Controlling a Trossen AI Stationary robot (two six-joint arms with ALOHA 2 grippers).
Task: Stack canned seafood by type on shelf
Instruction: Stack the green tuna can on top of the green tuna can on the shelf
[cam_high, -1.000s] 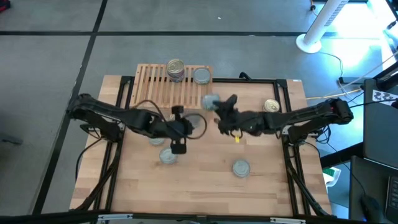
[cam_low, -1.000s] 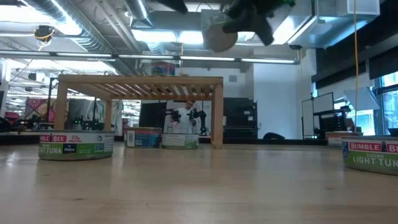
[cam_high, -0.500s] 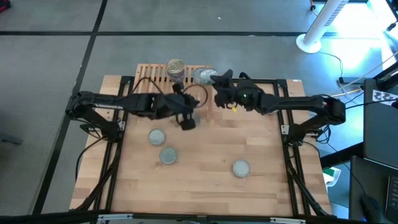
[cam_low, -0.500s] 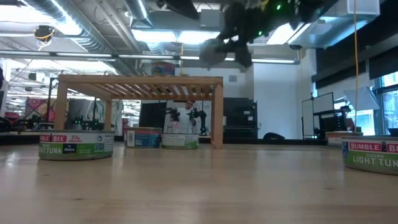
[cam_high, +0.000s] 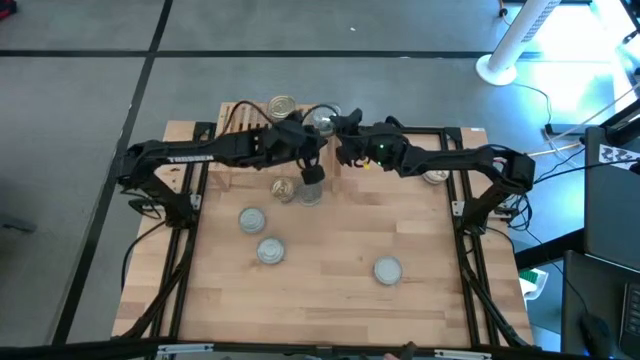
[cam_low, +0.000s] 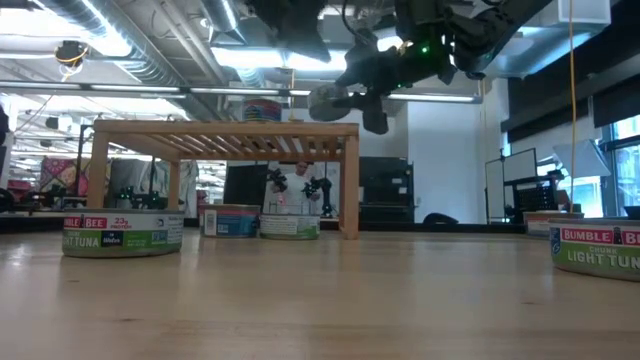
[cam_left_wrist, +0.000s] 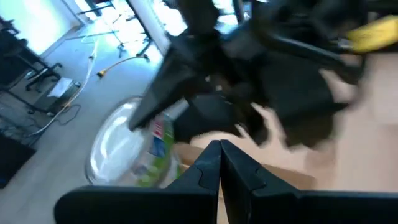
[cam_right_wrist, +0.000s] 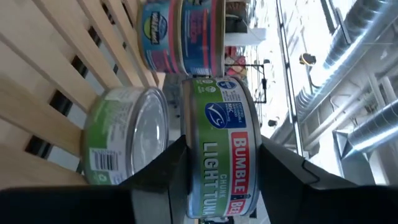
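Three tins are already placed on the shelf (cam_high: 240, 120), as far as can be judged: two colourfully labelled ones (cam_right_wrist: 180, 34) are stacked near the middle of the slats, and a green-labelled, silver-lidded tin (cam_right_wrist: 127, 134) stands beside that stack; a fourth, a green-labelled light-tuna tin (cam_right_wrist: 221, 149), is gripped between the fingers of the right gripper (cam_right_wrist: 217, 180) and is held in the air just beside the silver-lidded one, so the step in hand appears to be setting it on top of its match. The left gripper (cam_left_wrist: 219, 165) is clenched with nothing seen between its fingers; it is held close to the right gripper at the shelf's near edge.

Much is left on the table (cam_high: 330, 300); three silver-lidded tins (cam_high: 270, 250) lie across the near half, two close together on the left and one well apart to the right, a gold-lidded tin (cam_high: 436, 176) lies under the right arm by the right edge, and what may be two more tins (cam_high: 285, 188) lie just in front of the shelf, though they are partly hidden by the left arm and their number cannot be told with certainty. Roughly a third of the work is judged done; the sorting of the remainder by lid and label is not yet begun.
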